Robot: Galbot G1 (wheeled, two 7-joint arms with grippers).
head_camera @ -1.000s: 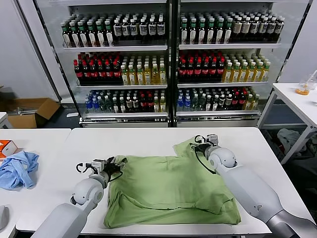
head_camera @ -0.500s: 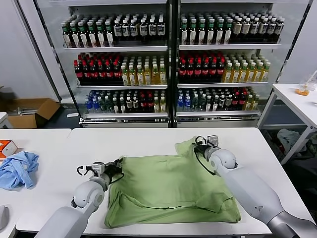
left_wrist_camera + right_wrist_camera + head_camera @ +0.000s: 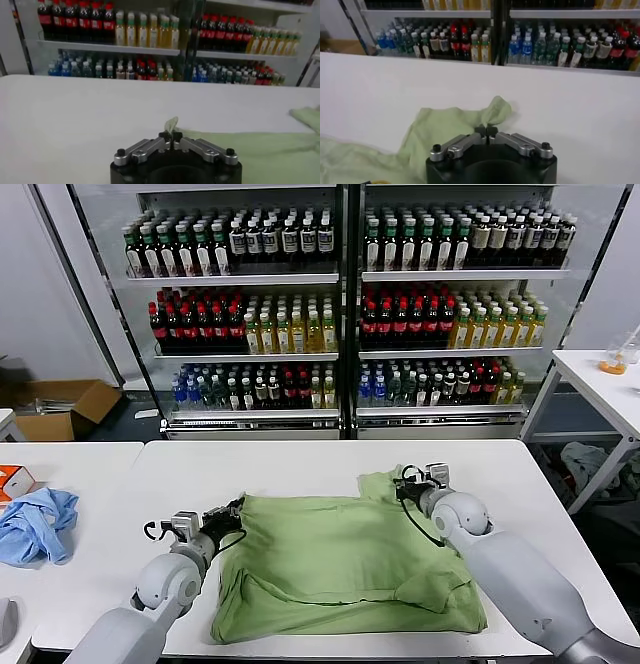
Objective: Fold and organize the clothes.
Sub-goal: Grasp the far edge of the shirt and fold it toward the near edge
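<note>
A white table [image 3: 300,464] occupied the lower centre of the head view. A second white table [image 3: 70,459] adjoined it at the left, carrying a crumpled light blue cloth [image 3: 35,524] and, just beside it at the left edge, an orange box [image 3: 12,482]. Glass-fronted coolers [image 3: 345,304] spanned the upper frame, their shelves stocked with rows of bottles [image 3: 300,329]. An open cardboard box [image 3: 62,409] sat on the floor at middle left. A third white table [image 3: 605,389] stood at the right edge, bearing a container of orange contents [image 3: 612,366].
</note>
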